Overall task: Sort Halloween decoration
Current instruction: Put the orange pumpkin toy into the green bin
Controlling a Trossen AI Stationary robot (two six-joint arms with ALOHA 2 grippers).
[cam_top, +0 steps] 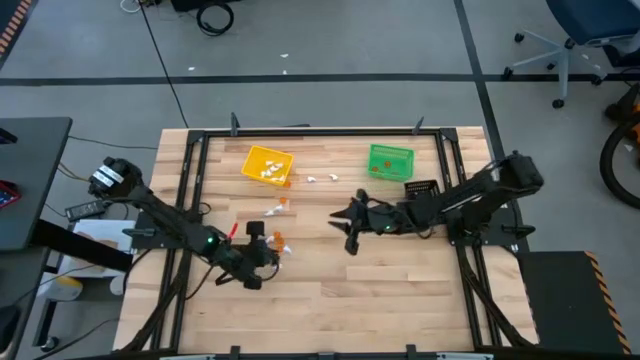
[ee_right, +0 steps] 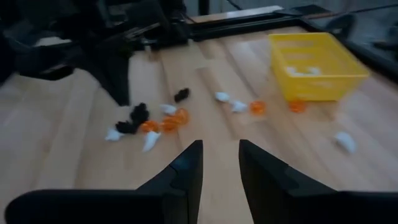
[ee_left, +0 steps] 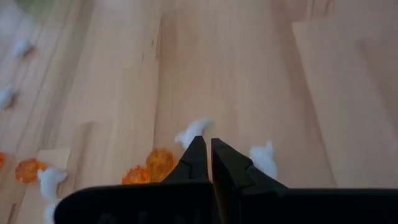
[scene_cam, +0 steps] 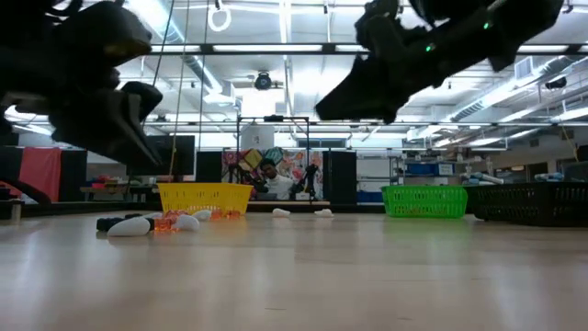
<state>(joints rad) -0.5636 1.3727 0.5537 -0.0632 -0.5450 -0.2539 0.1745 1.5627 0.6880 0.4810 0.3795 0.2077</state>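
Observation:
The Halloween decoration lies scattered on the wooden table (cam_top: pixel 400 290). A cluster of white, orange and black trinkets (ee_right: pixel 152 124) lies near my left gripper. More white ones (cam_top: pixel 320 179) lie by the yellow bin (cam_top: pixel 268 165), which holds a few white pieces (ee_right: pixel 301 71). My left gripper (ee_left: pixel 209 144) is shut and hangs above a white trinket (ee_left: pixel 193 130) and orange ones (ee_left: pixel 158 163), with nothing in it. My right gripper (ee_right: pixel 221 152) is open and empty over the table's middle (cam_top: pixel 347 228). It points toward the cluster.
A green bin (cam_top: pixel 390 160) stands at the far right, with a black bin (cam_top: pixel 422 188) just in front of it. Dark frame rails (cam_top: pixel 320 131) run along the table's edges. Bare wood lies along the near edge.

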